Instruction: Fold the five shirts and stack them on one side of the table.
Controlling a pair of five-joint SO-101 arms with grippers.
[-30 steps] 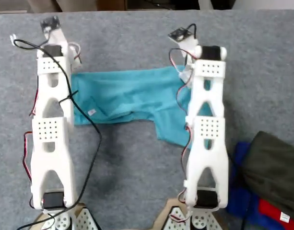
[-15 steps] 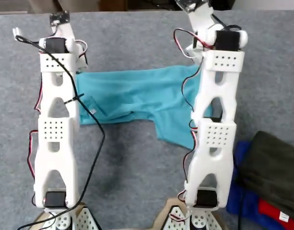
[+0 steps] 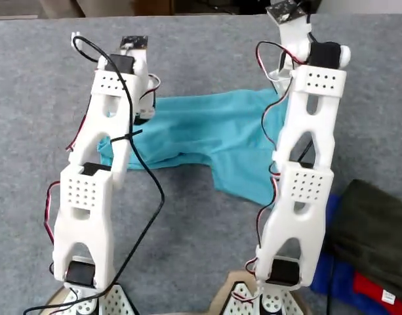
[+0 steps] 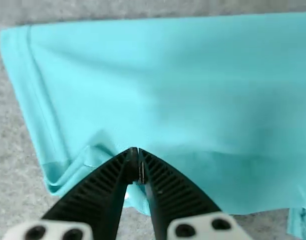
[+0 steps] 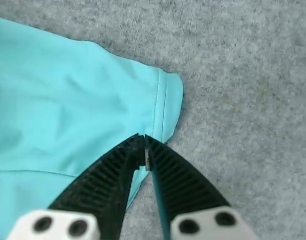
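A table [image 3: 187, 249] covered in grey, felt-like fabric lies under soft, even light, with what may be wooden furniture [image 3: 151, 6] beyond its far edge.

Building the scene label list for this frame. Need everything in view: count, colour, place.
table: 1, grey, under everything.
teal shirt: 1, teal, lying mid-table between the arms.
dark garment: 1, dark olive, top of a pile beside the right arm's base.
blue garment: 1, blue, under the dark one.
red garment: 1, red, at the pile's near edge.
cable: 1, black, draped along the left arm.
left arm: 1, white, over the shirt's left end.
right arm: 1, white, over its right end.
left gripper: 1, black, shut on the shirt.
right gripper: 1, black, shut on the shirt's edge.
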